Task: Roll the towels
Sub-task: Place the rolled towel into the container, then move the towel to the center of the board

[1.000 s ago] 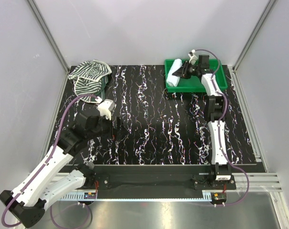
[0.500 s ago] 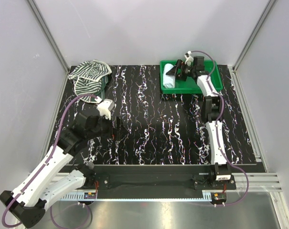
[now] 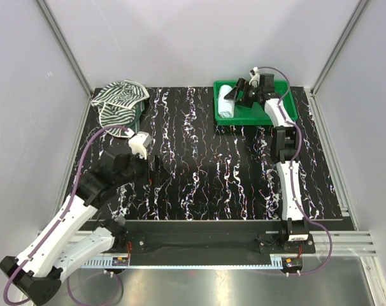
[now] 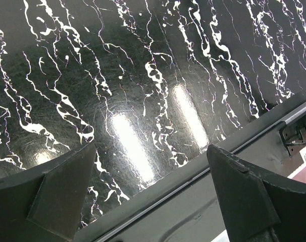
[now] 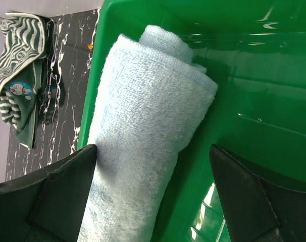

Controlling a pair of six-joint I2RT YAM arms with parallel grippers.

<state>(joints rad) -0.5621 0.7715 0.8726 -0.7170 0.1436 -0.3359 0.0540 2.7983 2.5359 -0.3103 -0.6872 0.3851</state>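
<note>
The pale blue towel [image 3: 227, 101] lies rolled up along the left side of the green tray [image 3: 269, 117]. In the right wrist view the blue roll [image 5: 143, 126] sits between the fingers of my right gripper [image 5: 154, 194], which is open; the left finger is at the roll's side, the right one over bare tray floor [image 5: 254, 75]. From above, the right gripper [image 3: 243, 94] hangs just right of the roll. The striped towel [image 3: 120, 102] lies crumpled at the table's back left corner, also visible as the striped towel [image 5: 19, 60]. My left gripper [image 3: 156, 167] is open over bare table, with nothing between its fingers [image 4: 62, 191].
Grey enclosure walls and slanted aluminium posts [image 3: 65, 48] close in the table at the back and sides. The table's front edge and a metal rail [image 4: 203, 201] run under the left gripper. The tray stands at the back right.
My right gripper has opened and let go of the blue roll, which now rests in the tray. The tray slid a little left. The left arm barely moved.
</note>
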